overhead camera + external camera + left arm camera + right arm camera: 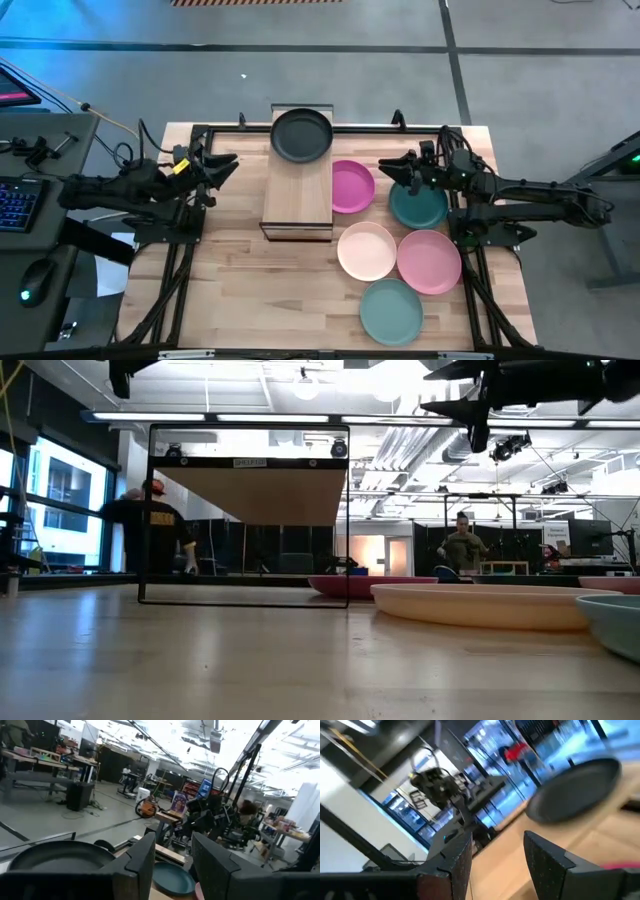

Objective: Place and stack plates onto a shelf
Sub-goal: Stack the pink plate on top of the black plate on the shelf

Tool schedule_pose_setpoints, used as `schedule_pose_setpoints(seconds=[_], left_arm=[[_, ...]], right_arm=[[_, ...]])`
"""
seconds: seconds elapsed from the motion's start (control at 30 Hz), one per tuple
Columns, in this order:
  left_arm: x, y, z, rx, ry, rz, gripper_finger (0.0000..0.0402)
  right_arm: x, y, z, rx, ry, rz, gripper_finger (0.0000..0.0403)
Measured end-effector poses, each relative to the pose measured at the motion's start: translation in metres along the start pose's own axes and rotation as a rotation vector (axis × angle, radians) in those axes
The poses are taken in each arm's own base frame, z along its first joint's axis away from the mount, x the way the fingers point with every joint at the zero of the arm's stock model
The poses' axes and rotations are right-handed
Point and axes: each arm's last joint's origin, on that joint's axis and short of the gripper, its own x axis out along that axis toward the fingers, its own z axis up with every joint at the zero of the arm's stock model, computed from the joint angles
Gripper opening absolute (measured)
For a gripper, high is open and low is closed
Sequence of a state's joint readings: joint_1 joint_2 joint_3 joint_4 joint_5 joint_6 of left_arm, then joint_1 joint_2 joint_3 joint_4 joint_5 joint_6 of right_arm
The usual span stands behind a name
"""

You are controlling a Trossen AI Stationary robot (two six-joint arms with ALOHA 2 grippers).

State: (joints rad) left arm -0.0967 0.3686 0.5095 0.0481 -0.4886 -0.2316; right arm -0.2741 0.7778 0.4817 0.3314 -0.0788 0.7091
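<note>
The dark grey-black plate (301, 135) lies flat on the far end of the wooden shelf (298, 205). The other plates rest on the table to the shelf's right: magenta (350, 186), dark green (418, 205), cream (366, 250), pink (429, 261), light teal (391, 310). My left gripper (228, 168) hovers left of the shelf, open and empty, pointing at the dark plate (55, 857). My right gripper (400, 168) hangs above the dark green plate's far edge, open, with nothing between its fingers (455, 860).
The near half of the shelf top (296, 200) is bare wood. Black frame rails (170, 290) run along the table's left and right sides. The cream plate (480, 605) lies near the middle of the table, and the light teal plate (615, 622) lies close to the table's near edge. People stand in the room beyond.
</note>
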Motion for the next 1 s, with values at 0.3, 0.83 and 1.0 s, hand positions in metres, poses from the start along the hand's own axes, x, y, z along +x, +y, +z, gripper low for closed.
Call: schedule_pose_setpoints(seconds=[0.3,0.83,1.0], left_arm=[[0.008,-0.001,-0.006,0.021,0.027,0.069,0.0118],[0.009,-0.002,-0.008,0.026,0.034,0.071,0.0118],[0.009,-0.002,-0.008,0.026,0.034,0.070,0.0118]], right_arm=[[0.028,-0.005,0.015,0.131,0.407,-0.651,0.0161],[0.090,-0.127,-0.037,0.286,0.759,-0.934,0.0161],[0.096,-0.142,-0.051,0.295,0.801,-0.972,0.0161]])
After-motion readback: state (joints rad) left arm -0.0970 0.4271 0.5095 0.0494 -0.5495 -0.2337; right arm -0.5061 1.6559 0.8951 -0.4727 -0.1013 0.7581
